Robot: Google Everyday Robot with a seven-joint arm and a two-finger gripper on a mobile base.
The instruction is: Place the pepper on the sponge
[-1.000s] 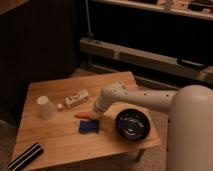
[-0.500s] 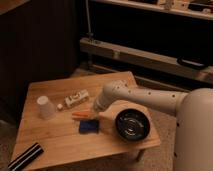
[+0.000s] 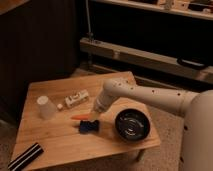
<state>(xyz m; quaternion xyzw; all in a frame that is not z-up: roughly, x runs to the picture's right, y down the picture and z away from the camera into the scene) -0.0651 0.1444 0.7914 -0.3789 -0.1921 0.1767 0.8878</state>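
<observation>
**woodshop_dan:** What stage is this?

**armwatcher:** My guess is mid-transfer. The gripper is up off the table, right at the right-hand end of the pepper. It's clamped on the pepper. The pepper shows just at the far-left edge of the sponge, not on top of it, and it's lifted off the wood. So that fits a carry. The pepper needs only a short hop onto the blue top. It's a skinny thing going on a small soft block, so I'd want it set down low and centred, or it may roll off.

**woodshop_dan:** Headcount?

**armwatcher:** One table, one arm, one dark bowl, one striped strip, one white box, one white cup, one sponge, one pepper.
</observation>
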